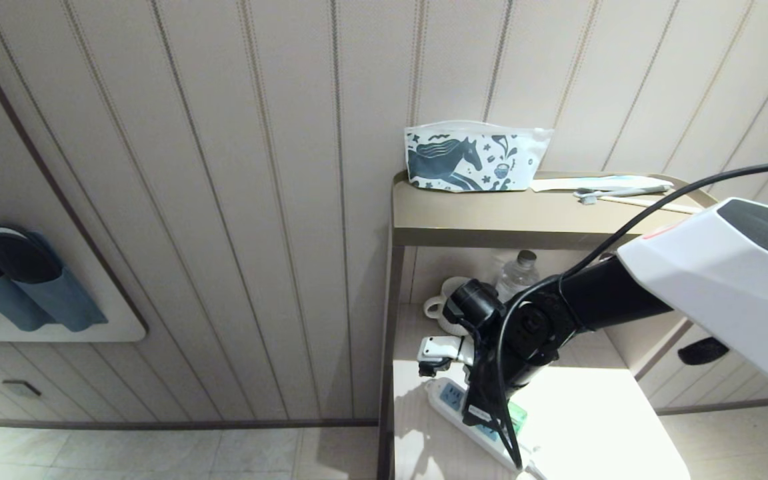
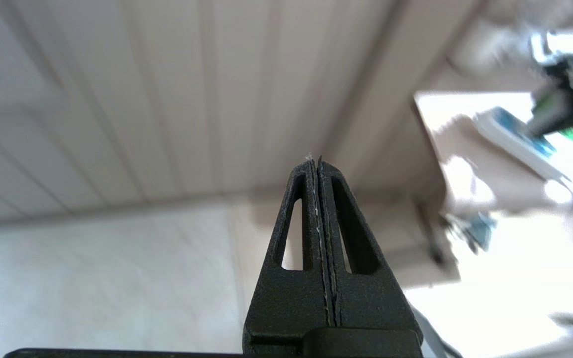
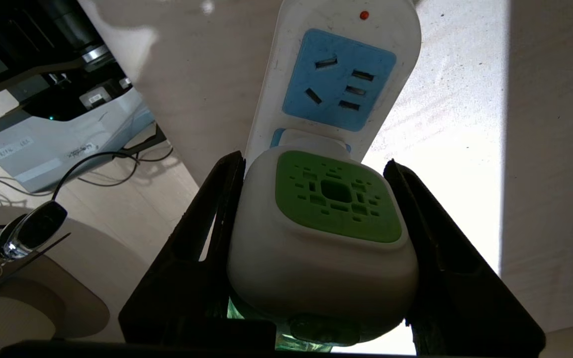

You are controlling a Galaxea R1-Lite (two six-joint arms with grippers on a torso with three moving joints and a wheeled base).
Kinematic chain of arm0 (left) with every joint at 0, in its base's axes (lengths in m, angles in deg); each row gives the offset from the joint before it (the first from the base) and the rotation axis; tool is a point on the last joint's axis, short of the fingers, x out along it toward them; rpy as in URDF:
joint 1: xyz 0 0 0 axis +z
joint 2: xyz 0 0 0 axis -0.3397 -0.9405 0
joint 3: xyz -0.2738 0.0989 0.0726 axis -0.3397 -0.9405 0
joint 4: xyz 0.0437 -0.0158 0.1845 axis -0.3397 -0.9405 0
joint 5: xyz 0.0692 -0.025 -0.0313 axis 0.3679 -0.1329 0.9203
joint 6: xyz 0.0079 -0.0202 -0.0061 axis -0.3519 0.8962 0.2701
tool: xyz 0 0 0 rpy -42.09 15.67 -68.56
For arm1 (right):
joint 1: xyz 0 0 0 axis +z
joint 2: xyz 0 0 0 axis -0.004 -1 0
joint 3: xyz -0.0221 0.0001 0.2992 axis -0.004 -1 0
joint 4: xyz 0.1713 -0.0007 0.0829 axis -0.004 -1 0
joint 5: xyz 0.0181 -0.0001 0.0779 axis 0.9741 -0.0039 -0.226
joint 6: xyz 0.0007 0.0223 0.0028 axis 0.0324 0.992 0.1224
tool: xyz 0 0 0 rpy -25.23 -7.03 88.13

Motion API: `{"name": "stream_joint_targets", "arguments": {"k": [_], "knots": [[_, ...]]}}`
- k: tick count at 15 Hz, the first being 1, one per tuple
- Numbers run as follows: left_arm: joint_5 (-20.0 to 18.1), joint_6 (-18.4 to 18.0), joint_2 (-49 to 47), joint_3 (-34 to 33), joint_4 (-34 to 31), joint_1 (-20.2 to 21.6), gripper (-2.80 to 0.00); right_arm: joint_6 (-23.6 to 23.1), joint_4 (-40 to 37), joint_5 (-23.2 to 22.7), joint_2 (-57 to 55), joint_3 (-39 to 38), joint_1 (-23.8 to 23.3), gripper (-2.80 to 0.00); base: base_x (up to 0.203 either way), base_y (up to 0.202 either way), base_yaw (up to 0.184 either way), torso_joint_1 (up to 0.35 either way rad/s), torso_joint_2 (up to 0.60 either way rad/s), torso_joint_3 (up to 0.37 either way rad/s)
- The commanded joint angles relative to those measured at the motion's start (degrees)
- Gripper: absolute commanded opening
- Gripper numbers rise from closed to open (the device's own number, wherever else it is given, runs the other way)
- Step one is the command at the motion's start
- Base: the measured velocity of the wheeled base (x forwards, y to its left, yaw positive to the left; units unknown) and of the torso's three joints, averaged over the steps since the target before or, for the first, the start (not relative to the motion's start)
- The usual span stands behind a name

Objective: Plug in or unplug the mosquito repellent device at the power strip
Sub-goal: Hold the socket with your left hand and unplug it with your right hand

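White-bodied, green-capped, the mosquito repellent device (image 3: 316,233) sits between the two black fingers (image 3: 207,238) of my right gripper (image 3: 316,171), one finger along each flank; on the shaded side the finger lies against the body, on the sunlit side I cannot tell contact from a thin gap. Its rear meets the power strip (image 3: 276,99) at a socket partly hidden under it; whether the pins are fully seated I cannot see. The next light-blue socket beyond it is uncovered, with a small red dot near the strip's rounded end. From my head camera the strip (image 1: 447,403) lies slantwise on the pale lower shelf (image 1: 417,433), near its front left edge, a glint of green (image 1: 517,417) showing beside my wrist, which comes down over it from the right. Toward the back of the shelf stand a white cup (image 1: 439,307) and a clear water bottle (image 1: 517,273). On the upper shelf (image 1: 491,220) a horse-print pouch (image 1: 474,159) sits at the back left, with a toothbrush (image 1: 614,193) to its right. My left gripper (image 2: 319,164) is pressed closed on nothing, hanging off to the left over the floor (image 2: 92,278), well apart from the shelf. Blue slippers (image 1: 17,280) hang in a wall holder at far left.
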Motion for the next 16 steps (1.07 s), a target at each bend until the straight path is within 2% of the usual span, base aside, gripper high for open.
{"name": "stream_joint_targets", "arguments": {"k": [1,4,6,7,10,12,13,15,16], "knots": [[-3.8,-0.5,-24.3,3.2,3.2,-2.1,-2.80,-0.1,-0.1,0.0,0.4,0.0,0.9,-2.80,0.000,0.000,0.000,0.000,0.00,0.000],[-9.7,-2.0,-44.2,5.0,13.6,-11.1,-2.80,-0.1,0.1,0.0,-0.2,0.1,1.6,-2.80,0.000,0.000,0.000,0.000,0.00,0.000],[-11.7,-2.3,-55.8,6.7,21.2,-16.9,-2.80,-0.1,0.7,0.0,-0.5,0.1,1.6,-2.80,0.000,0.000,0.000,0.000,0.00,0.000],[-12.3,-2.5,-61.3,7.4,25.6,-18.4,-2.80,-0.1,0.9,0.0,-1.6,0.6,1.9,-2.80,0.000,0.000,0.000,0.000,0.00,0.000],[-12.6,-3.0,-79.6,8.6,45.8,-21.7,-2.80,-0.2,0.9,0.0,-2.6,0.5,3.3,-2.80,0.000,0.000,0.000,0.000,0.00,0.000],[-9.6,-3.3,-89.4,8.8,64.1,-25.4,-2.80,-0.1,0.9,-0.1,-2.1,0.2,3.7,-2.80,0.000,0.000,0.000,0.000,0.00,0.000],[-5.3,-3.3,-92.9,8.6,72.3,-29.9,-2.80,-0.1,0.9,-0.1,-1.8,0.3,3.7,-2.80,0.000,0.000,0.000,0.000,0.00,0.000],[2.6,-3.2,-98.0,8.0,83.3,-37.3,-2.80,0.4,0.9,-0.1,-1.8,0.6,3.6,-2.80,0.000,0.000,0.000,0.000,0.00,0.000],[5.3,-3.1,-99.8,6.8,87.0,-40.1,-2.80,1.1,0.9,-0.2,-1.9,0.9,3.5,-2.80,0.000,0.000,0.000,0.000,0.00,0.000]]}}
